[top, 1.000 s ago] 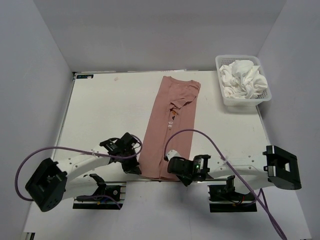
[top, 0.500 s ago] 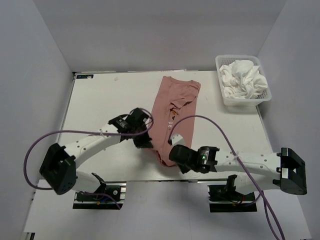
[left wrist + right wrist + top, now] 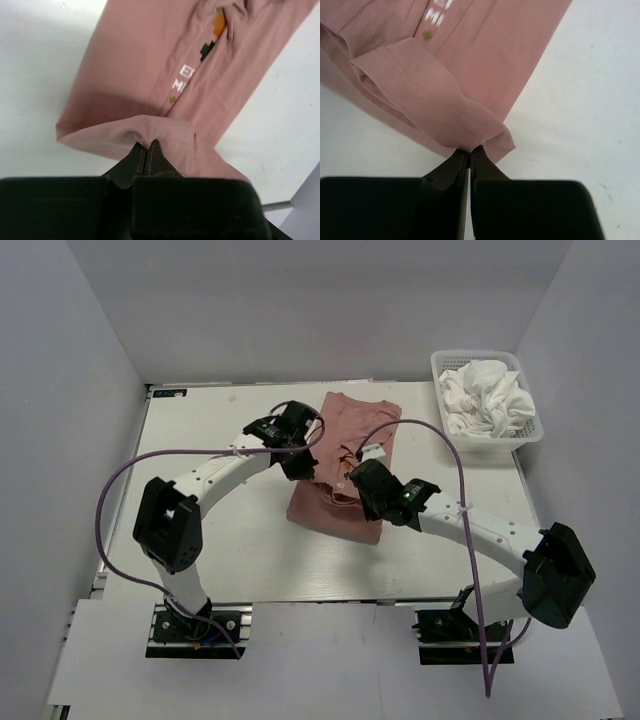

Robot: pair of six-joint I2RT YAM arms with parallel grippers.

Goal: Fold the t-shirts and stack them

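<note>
The dusty pink t-shirt (image 3: pixel 345 455) lies in a long strip at the middle of the table, its near end lifted and carried over its far part. My left gripper (image 3: pixel 303 469) is shut on the hem's left corner (image 3: pixel 145 131). My right gripper (image 3: pixel 358 480) is shut on the hem's right corner (image 3: pixel 479 136). The chest graphic and white text show above the held hem in the left wrist view (image 3: pixel 200 65). Several white t-shirts (image 3: pixel 487 396) are bunched in the basket.
The white mesh basket (image 3: pixel 449 441) stands at the back right of the table. The white table top (image 3: pixel 200 455) lies bare to the left of the pink tee. Grey walls close in the left, back and right sides. Purple cables loop above both arms.
Both grippers have carried the pink tee's near hem from the table's front edge toward the back, doubling the strip over itself. Both arms are now stretched far forward.
</note>
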